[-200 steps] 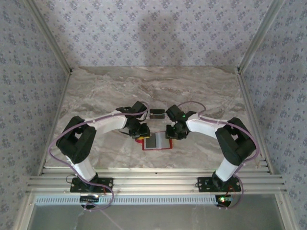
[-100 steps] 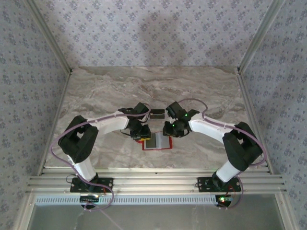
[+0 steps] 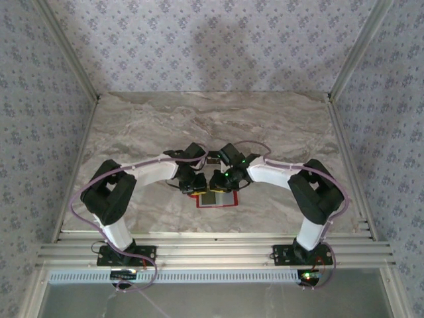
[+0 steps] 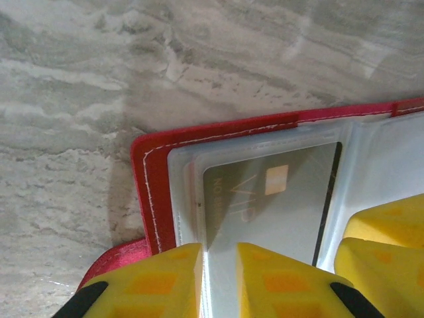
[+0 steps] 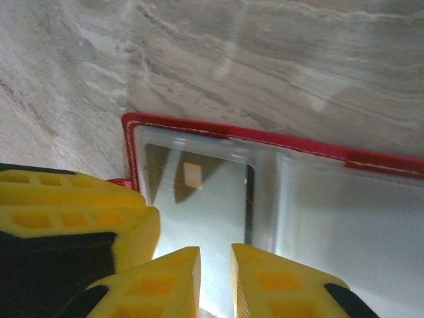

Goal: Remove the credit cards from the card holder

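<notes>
Nearest us in the left wrist view, the left gripper [image 4: 220, 260] has its yellow fingers drawn close, with a thin slit between them over the clear pocket's edge. We cannot tell whether they pinch anything. The right gripper [image 5: 215, 260] looks the same in its own view: nearly together above the pocket, grip unclear. The two tools stand just beside each other.

Just beyond the fingertips lies the thin rectangular credit card [image 4: 265, 205], tucked inside a greyish clear sleeve. Through the sleeve its face reads pale grey, with a small light square, faint lettering and a dark stripe down one long side. We judge it light, stiff and slick, so it should slide rather than bend. The soft sleeve will likely cling, so the best hold is a card edge at the sleeve's mouth.

Around it is the flat red card holder [image 4: 154, 179], lying open with white stitching along its rim. We judge it light enough to drag along, so one tool should pin it.

Farther off, the grey marble-patterned table [image 3: 278, 126] carries the holder at its near middle, between the arms.
</notes>
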